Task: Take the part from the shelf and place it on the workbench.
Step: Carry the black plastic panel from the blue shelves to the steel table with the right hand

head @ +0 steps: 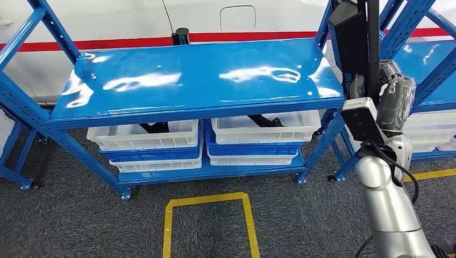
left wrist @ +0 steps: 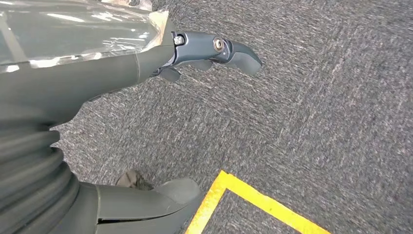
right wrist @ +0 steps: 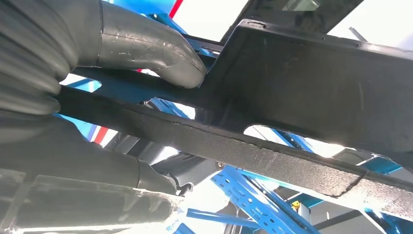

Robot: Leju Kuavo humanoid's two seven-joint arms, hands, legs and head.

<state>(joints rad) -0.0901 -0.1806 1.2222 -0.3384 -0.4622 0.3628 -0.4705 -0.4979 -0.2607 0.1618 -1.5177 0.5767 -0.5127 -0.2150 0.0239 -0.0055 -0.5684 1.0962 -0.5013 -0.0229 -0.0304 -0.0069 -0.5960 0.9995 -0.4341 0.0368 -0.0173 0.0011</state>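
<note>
My right hand (head: 397,100) is raised at the right end of the blue shelf (head: 199,80) and grips a long black part (head: 355,37) that stands upright in front of the shelf post. In the right wrist view the thumb (right wrist: 146,46) presses on one side of the black part (right wrist: 302,83) and the darker fingers (right wrist: 112,170) wrap the other side. My left hand (left wrist: 122,73) hangs over grey carpet with its fingers apart and nothing in it.
White bins (head: 145,135) (head: 264,129) on blue bins fill the lower shelf, with more black parts (head: 156,127) inside. A second blue shelf (head: 425,59) stands to the right. A yellow outline (head: 207,215) marks the carpet before the shelf.
</note>
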